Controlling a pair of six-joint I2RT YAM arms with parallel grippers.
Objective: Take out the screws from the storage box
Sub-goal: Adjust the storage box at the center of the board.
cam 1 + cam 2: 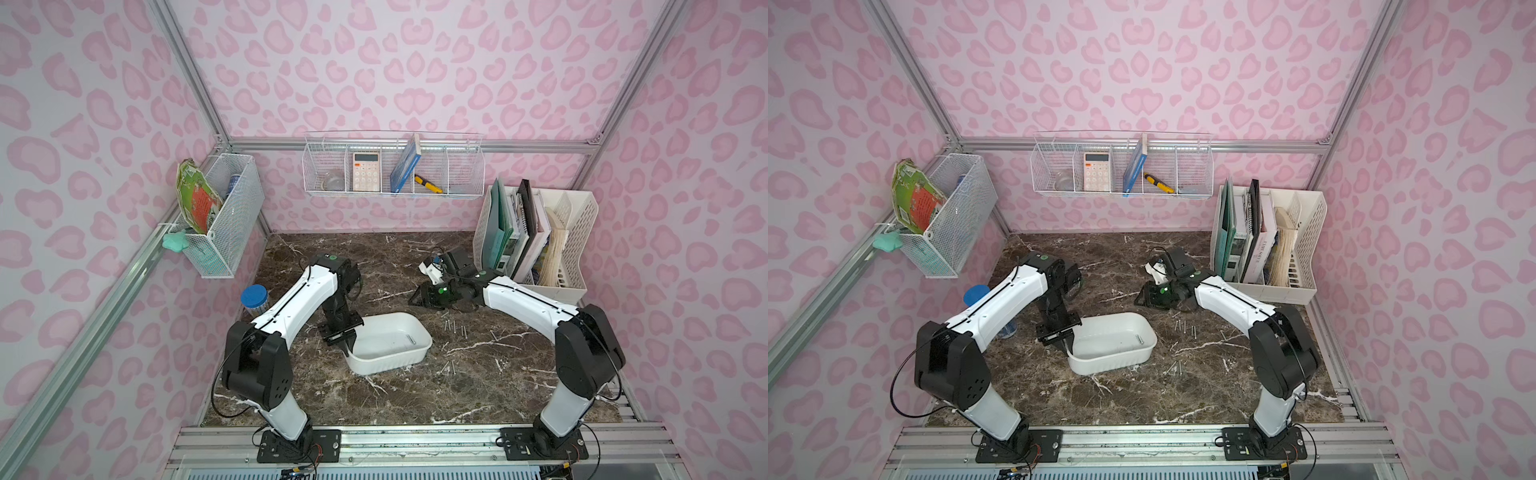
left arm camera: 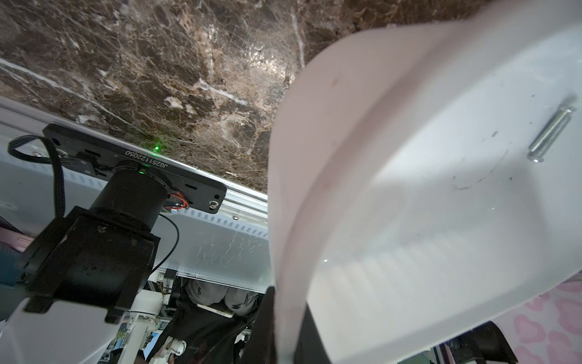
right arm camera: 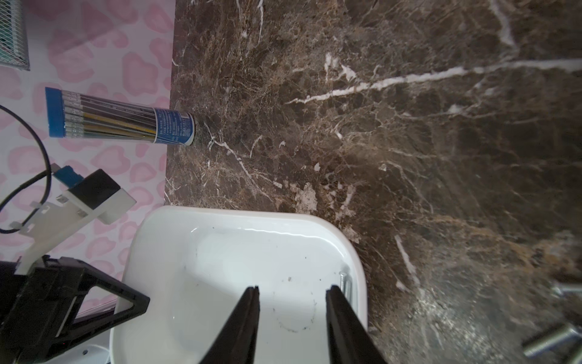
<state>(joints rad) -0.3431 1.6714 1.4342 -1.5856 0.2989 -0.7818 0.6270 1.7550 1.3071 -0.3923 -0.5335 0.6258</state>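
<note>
Left gripper is clamped tight on the left end rim of the storage box — the white wall sits pinched between its fingers. Right gripper hangs over the far side of the box, jaws partly apart, nothing between them. Inside, a screw lies against the right end wall — maybe a second alongside it, hard to tell. Loose screws are scattered on the marble table just right of the box.
</note>
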